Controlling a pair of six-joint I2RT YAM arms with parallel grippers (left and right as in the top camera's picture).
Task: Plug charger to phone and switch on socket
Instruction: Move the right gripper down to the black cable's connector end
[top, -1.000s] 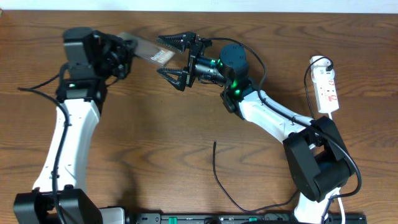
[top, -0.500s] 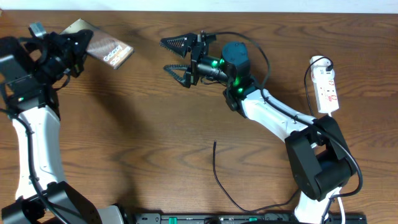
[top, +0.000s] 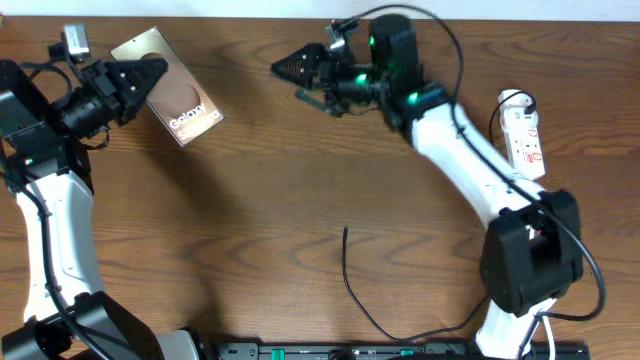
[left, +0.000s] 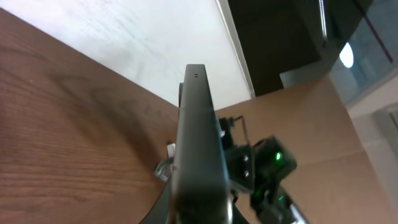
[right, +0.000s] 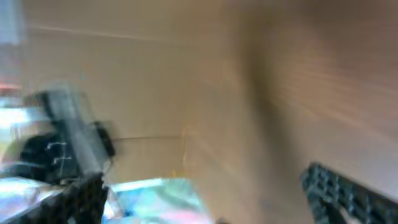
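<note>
- Brown wood-grain table (top: 250, 190) fills the overhead view, edged by a pale strip along its far side.
- The phone (top: 182, 102) is found toward the far-left corner, gripped at one end by the left gripper (top: 148, 78). In the left wrist view it is seen edge-on, pinched between the fingers.
- Since a second ago, the phone has been carried from the far middle of the table out to the left. Its lettered face is now turned up toward the overhead camera.
- The right gripper (top: 288, 82) has been drawn back and is now well apart from the phone. Its fingers are spread and nothing is held, although the right wrist view is smeared by motion.
- The charger (top: 346, 255) is left where it was at the near middle, well apart from both grippers.
- The socket (top: 526, 140) is unmoved at the right edge; its switch position cannot be told.
- The phone is judged to be in the left arm's care alone, so the right arm is freed for the charger tip. Plugging and switching are not yet done.
- Counted: one phone, one charger, one socket, two grippers.
</note>
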